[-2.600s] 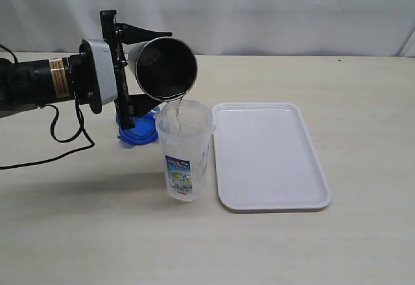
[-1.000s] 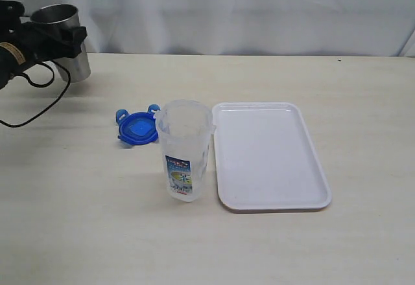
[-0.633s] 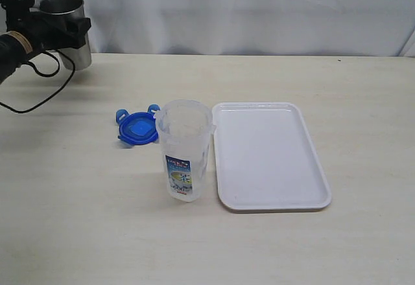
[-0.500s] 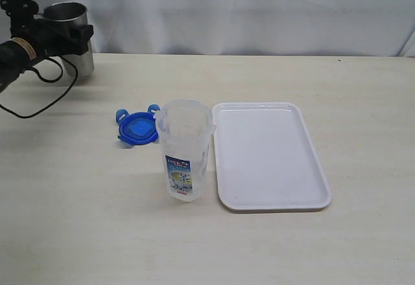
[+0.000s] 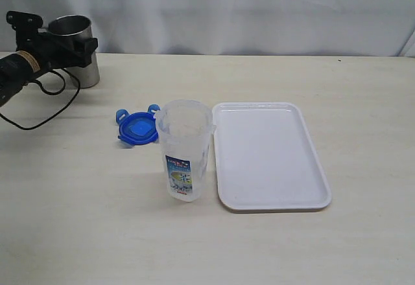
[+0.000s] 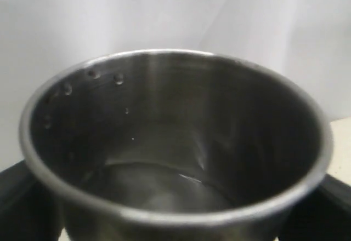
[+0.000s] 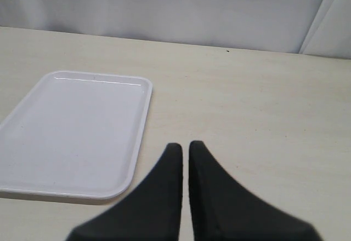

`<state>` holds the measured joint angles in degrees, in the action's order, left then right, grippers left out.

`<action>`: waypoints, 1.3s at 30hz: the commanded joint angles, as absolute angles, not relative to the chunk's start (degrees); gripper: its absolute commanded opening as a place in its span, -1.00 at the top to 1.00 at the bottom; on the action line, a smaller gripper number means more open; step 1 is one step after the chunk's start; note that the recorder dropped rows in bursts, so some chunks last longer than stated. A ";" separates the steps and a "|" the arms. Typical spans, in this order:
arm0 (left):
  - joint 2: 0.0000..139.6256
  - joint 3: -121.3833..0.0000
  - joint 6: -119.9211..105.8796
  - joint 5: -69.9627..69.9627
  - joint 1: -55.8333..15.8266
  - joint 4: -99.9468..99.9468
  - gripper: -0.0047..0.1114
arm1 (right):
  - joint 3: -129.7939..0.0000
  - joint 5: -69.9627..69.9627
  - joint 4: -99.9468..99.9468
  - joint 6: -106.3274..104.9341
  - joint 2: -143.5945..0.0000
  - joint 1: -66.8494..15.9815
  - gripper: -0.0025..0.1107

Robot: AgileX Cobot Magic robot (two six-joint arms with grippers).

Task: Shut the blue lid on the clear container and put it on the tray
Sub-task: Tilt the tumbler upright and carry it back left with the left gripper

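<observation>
Bright blue round plastic lid (image 5: 137,129) lies flat on the pale table (image 5: 97,220), 2 of its snap flaps showing along its far edge. It sits just behind and to the left of the tall clear plastic container with a blue-and-white label (image 5: 185,152); whether the 2 touch cannot be told. That container stands upright with its mouth uncovered, just beside the left long edge of the flat white rectangular plastic tray (image 5: 269,155), on the table and not on the tray. Nothing lies on the tray, which the right wrist view also shows (image 7: 71,131).

At the far left rear of the table the left claw (image 5: 81,42) is pinching a round steel cup (image 5: 76,58), held upright and well apart from the lid and the container. Whether the cup's base rests on the table cannot be told. From the left wrist view the cup (image 6: 175,142) fills the picture, with small droplets on its inner wall.

In its own wrist view the right claw (image 7: 185,148) hangs over bare table near the tray, its 2 black fingers pressed together with only a thin slit between them and nothing held.
</observation>
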<state>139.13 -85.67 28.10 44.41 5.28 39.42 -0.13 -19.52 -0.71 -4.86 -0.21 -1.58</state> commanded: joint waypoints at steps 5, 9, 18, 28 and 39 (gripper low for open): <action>138.36 -81.73 24.01 50.72 5.43 35.05 0.92 | 0.00 -19.55 -0.69 -4.68 0.00 -1.45 0.88; 138.36 -81.73 24.01 48.83 5.43 35.28 0.92 | 0.00 -19.55 -0.69 -4.68 0.00 -1.45 0.88; 138.36 -81.85 23.82 43.66 5.43 35.47 0.92 | 0.00 -19.55 -0.69 -4.68 0.00 -1.45 0.88; 138.36 -81.85 23.82 42.32 5.43 36.25 0.92 | 0.00 -19.55 -0.69 -4.68 0.00 -1.45 0.88; 138.36 -81.85 23.82 42.32 5.43 36.86 0.76 | 0.00 -19.55 -0.69 -4.68 0.00 -1.45 0.88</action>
<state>138.33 -82.10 23.77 45.79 5.28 36.27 -0.13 -19.52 -0.71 -4.86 -0.21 -1.58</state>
